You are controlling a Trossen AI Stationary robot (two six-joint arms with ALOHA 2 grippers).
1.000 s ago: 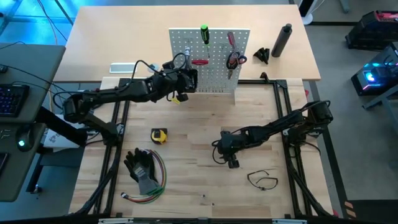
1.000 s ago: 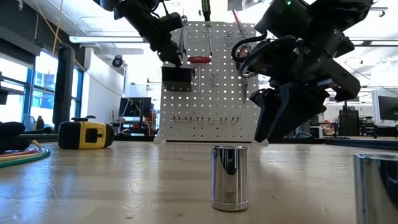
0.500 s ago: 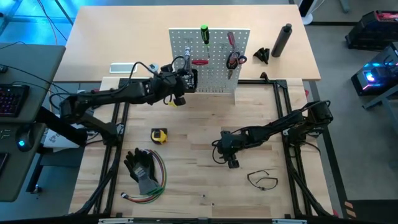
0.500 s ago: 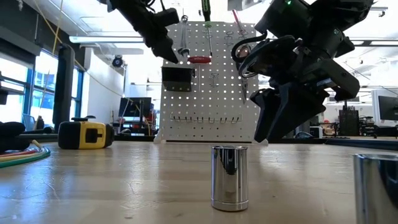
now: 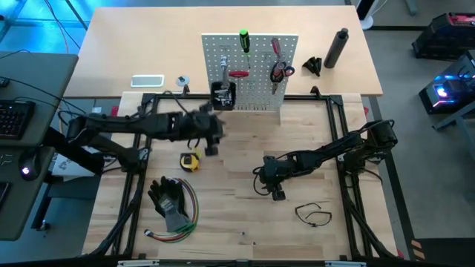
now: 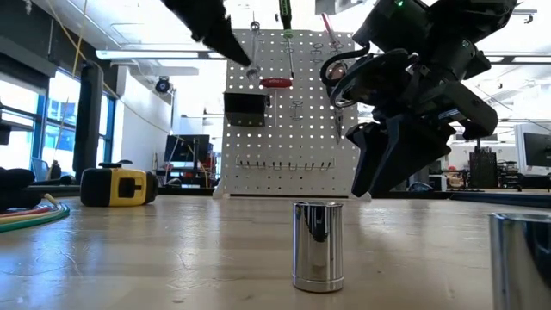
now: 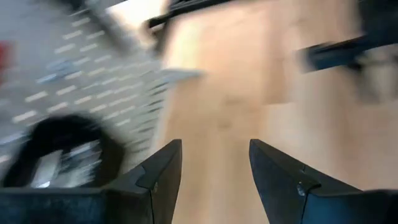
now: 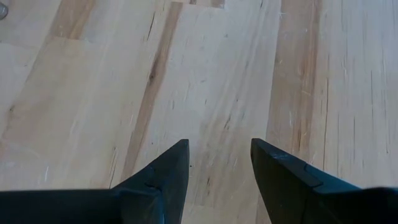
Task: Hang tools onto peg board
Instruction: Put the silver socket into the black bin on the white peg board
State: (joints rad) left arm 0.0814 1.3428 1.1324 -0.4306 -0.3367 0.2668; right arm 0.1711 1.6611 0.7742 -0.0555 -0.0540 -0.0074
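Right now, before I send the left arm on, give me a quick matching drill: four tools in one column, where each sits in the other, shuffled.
Things:
1. green-handled screwdriver
2. yellow tape measure
3. black glasses
4. red-handled scissors

Places:
A. flat on the table, near the right arm
B. hanging on the peg board, right side
C. on the table beside the black gloves
D. at the peg board's top edge

Pairs: 1-D, 2-C, 3-A, 4-B

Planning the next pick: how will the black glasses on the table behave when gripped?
The black glasses have a stiff frame, so they would probably keep their shape when lifted. They look thin, with arms that stand up off the wooden tabletop, so they are likely light and not hard to get under.
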